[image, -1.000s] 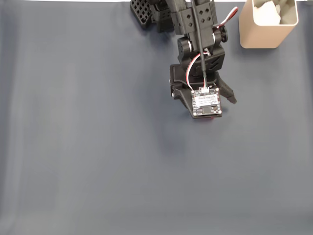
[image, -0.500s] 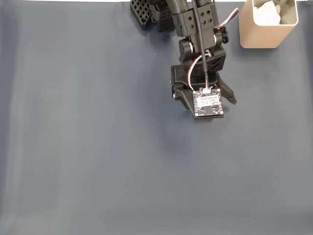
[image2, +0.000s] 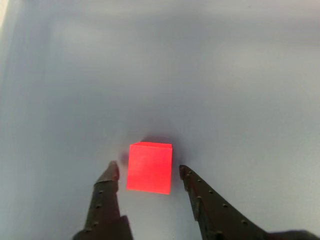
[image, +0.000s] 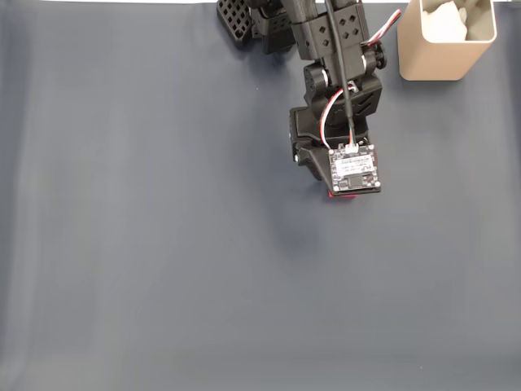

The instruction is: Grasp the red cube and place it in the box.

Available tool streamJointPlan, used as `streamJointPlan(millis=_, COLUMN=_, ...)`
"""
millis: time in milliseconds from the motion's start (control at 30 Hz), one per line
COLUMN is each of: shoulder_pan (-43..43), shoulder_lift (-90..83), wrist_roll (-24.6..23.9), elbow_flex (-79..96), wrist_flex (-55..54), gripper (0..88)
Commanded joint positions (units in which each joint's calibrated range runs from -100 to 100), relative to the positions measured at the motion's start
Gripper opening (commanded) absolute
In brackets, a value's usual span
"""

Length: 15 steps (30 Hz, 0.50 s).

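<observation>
- Wrist view: my claw (image2: pixel 146 171) is narrowed around the red cube (image2: pixel 149 167), one finger on each side with slivers of gap, so closing should pinch it squarely.
- Fixed view: the cube sits on the grey table (image: pixel 146 244), under my wrist; the box (image: pixel 444 39) waits at the top right.

Red cube (image2: pixel 149 167): bright red, flat on the grey surface.
Box (image: pixel 444 41): tan, upright, open-topped, top right in the fixed view.

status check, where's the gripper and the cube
Gripper open, fingers either side of red cube, not closed on it. Cube on table. Box far off, path clear.
</observation>
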Motion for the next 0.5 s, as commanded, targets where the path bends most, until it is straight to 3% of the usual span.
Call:
streamJointPlan(millis=0, shoulder_pan=0.07, shoulder_lift=-0.47, wrist_roll=-0.05, elbow_flex=-3.42, wrist_flex=1.2, gripper=18.4)
streamJointPlan(millis=467, shoulder_pan=-1.28, shoulder_lift=-0.73, wrist_roll=-0.54, elbow_flex=-4.51, wrist_flex=4.32, gripper=3.9)
